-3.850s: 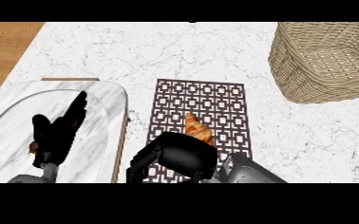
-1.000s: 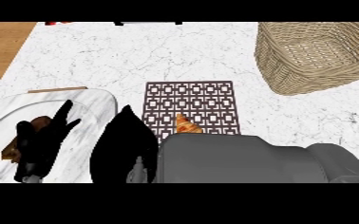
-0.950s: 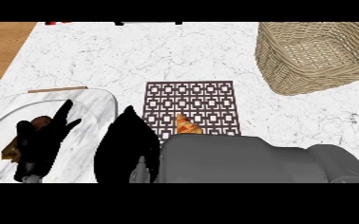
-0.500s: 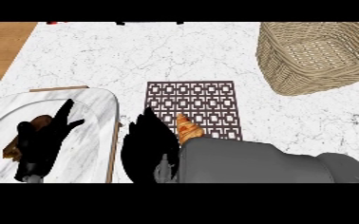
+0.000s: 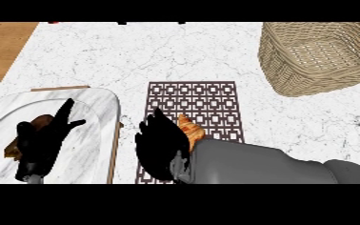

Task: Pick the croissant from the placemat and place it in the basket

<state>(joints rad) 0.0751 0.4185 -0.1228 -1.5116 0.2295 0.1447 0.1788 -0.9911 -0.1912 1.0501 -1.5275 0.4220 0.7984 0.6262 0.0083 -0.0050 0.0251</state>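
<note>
Your right hand [image 5: 162, 145] lies on the placemat [image 5: 204, 100], touching the croissant [image 5: 190, 127], fingers straight. Your left hand [image 5: 42, 140] rests open. The basket [image 5: 309, 57] stands apart on the tabletop [image 5: 105, 57]; no writing shows.

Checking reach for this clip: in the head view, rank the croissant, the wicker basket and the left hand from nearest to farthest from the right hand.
1. croissant: touching the right hand, on the placemat.
2. left hand: at the view's left, over the marble tray.
3. wicker basket: upper right corner.
</note>
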